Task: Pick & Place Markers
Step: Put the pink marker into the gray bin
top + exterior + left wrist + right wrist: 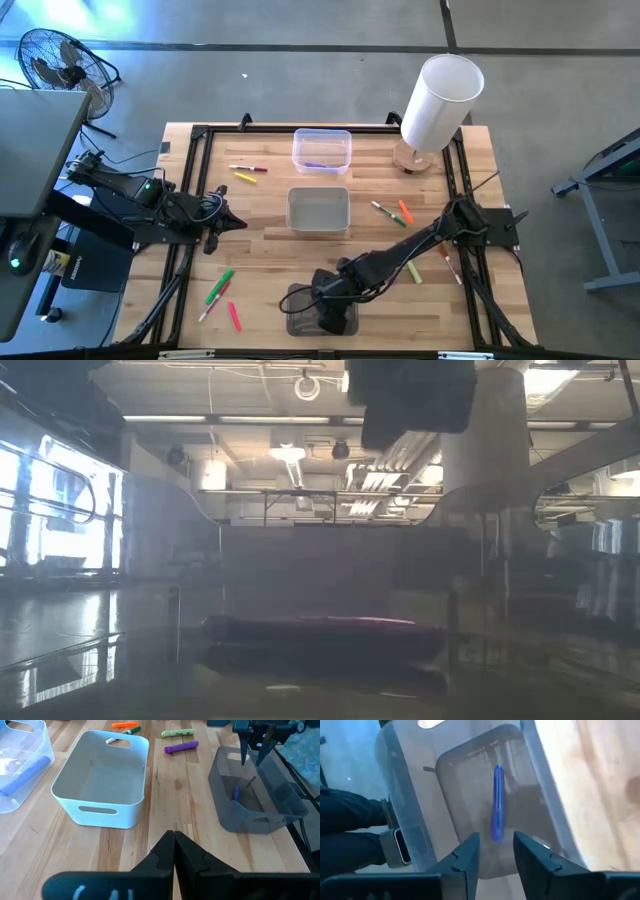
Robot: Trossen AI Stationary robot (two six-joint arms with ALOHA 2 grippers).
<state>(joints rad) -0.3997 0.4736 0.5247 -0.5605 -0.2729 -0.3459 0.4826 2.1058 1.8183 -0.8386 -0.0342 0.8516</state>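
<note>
Right wrist: marker (496, 802) binned (fingers (468, 857) apart).

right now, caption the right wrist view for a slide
Right gripper open above the grey bin, a blue marker lying inside.

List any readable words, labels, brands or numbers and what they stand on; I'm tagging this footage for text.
None can be read.
yellow-green marker: dark print along its body, too small to read.
left gripper: pale scrawled marks on the housing behind it, not legible.
grey bin, blue marker: no text visible.

Grey floor (300, 30) (fan (55, 60) nearby)
</note>
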